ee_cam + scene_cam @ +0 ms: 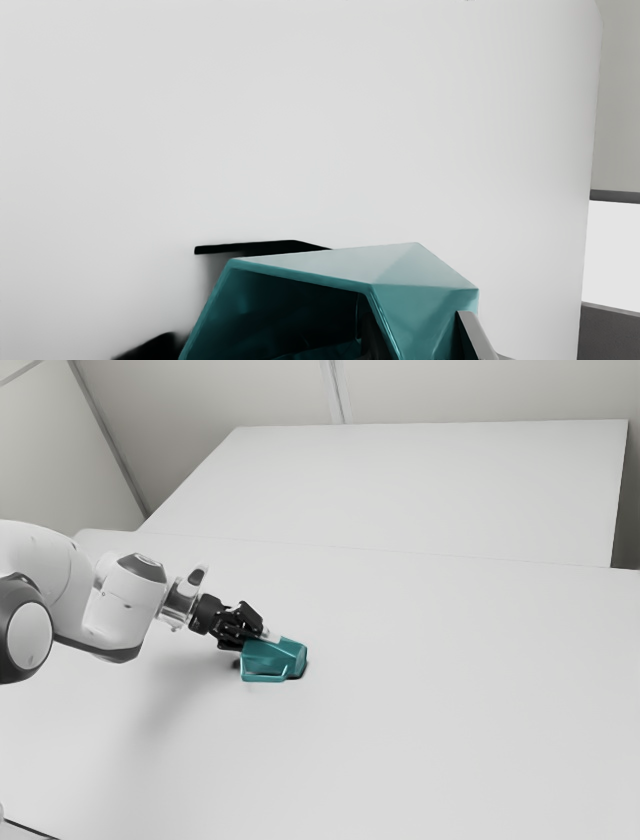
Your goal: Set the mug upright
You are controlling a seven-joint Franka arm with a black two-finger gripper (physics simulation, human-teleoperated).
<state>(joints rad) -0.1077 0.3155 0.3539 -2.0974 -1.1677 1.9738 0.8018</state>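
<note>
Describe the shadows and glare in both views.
Exterior view: a broad soft shadow on the white table, a tighter dark one at the mug. Wrist view: a near-black patch, probably shadow, beside the mug; pale sheen on its outer wall, dark interior.

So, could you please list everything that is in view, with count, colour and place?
mug: one, teal, tipped on its side at the gripper, open end toward the arm
near tabletop: one, white, below the mug
far tabletop: one, white, behind the near one
walls: pale grey, behind the tabletops and at the exterior view's left
dark grey bands: two, past a tabletop edge in the wrist view, a white patch between them
arm: one, white with dark grey, from the exterior view's left
gripper: one, black, at the mug
</note>
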